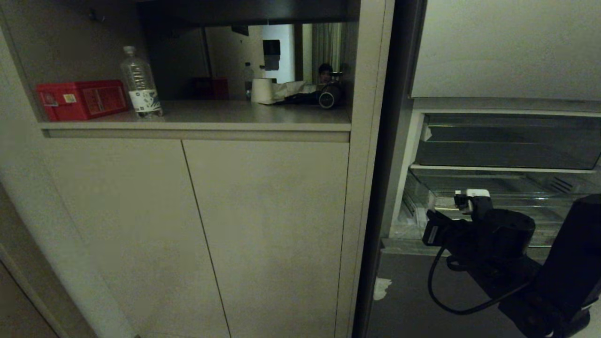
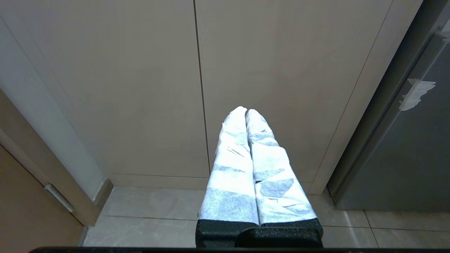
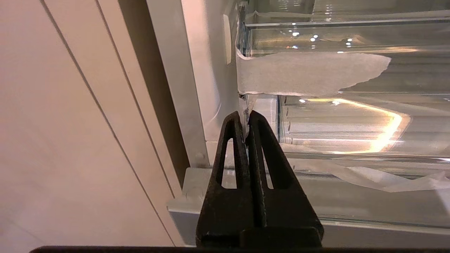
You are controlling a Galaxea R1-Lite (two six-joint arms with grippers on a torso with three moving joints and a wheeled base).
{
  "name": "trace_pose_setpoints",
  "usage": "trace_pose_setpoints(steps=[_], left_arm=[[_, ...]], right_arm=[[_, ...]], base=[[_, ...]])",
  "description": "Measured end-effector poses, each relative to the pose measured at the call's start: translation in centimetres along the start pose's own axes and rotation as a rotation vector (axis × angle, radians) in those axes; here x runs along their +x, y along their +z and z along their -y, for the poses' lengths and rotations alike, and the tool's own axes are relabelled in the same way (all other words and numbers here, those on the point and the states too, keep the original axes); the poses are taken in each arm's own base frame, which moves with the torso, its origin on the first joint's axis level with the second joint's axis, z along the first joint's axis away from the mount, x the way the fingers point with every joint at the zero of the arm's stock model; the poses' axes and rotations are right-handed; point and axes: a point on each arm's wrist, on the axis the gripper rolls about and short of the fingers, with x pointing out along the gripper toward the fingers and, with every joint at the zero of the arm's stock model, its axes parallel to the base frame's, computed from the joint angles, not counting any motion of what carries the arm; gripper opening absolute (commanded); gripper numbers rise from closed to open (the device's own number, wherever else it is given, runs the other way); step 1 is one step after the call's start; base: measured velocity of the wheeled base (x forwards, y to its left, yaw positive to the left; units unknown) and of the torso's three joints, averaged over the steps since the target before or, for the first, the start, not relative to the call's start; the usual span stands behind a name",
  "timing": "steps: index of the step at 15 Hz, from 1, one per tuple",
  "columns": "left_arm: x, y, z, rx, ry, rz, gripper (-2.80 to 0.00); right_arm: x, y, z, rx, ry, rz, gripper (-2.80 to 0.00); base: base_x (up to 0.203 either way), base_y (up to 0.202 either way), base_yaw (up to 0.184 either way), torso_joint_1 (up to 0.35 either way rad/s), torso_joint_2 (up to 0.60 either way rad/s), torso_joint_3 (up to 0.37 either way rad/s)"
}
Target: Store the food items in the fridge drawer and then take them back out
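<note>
While right gripper [image 3: 247, 114], fingers pinched together, meets fridge drawer [image 3: 351, 116] front corner: opening step; next, let go.

- Box [image 1: 80, 99]: red, yellow label.
- Cabinet doors [image 1: 197, 234]: plain beige.
- Left claw [image 2: 246, 111]: white wrap, grey patches.
- Right claw [image 3: 246, 116]: black.
- Fridge drawer [image 3: 351, 119]: clear, white tape [image 3: 309, 73].
- Floor tiles [image 2: 147, 218]: pale grey.
</note>
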Motion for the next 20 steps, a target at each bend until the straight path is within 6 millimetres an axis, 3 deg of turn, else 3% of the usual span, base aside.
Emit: trace_pose_setpoints(steps=[2,3,4,11,14,17,20], left_arm=[[0.0,0.0,0.0,0.0,0.0,0.0,-2.8],[0.0,0.0,0.0,0.0,0.0,0.0,-2.8],[0.0,0.0,0.0,0.0,0.0,0.0,-2.8],[0.0,0.0,0.0,0.0,0.0,0.0,-2.8],[0.0,0.0,0.0,0.0,0.0,0.0,-2.8],[0.0,0.0,0.0,0.0,0.0,0.0,-2.8],[0.0,0.0,0.0,0.0,0.0,0.0,-2.8]], right_arm=[[-0.5,0.0,0.1,-0.002,0.001,-0.006,-2.8],[-0.8,0.1,0.2,-0.002,0.001,-0.009,-1.16],[-1.1,0.1,0.2,-0.003,0.001,-0.012,0.0],[-2.0,0.0,0.5,-0.008,-0.002,-0.034,0.0],[-2.8,0.9,0.4,-0.002,0.017,-0.003,0.0],[-4.0,3.8,0.5,0.018,0.033,0.104,0.0],[-5.1,8.5,0.6,0.032,0.063,0.174,0.0]], base=[[0.0,0.0,0.0,0.0,0.0,0.0],[0.0,0.0,0.0,0.0,0.0,0.0],[0.0,0.0,0.0,0.0,0.0,0.0],[0.0,0.0,0.0,0.0,0.0,0.0],[0.0,0.0,0.0,0.0,0.0,0.0],[0.0,0.0,0.0,0.0,0.0,0.0],[0.0,0.0,0.0,0.0,0.0,0.0]])
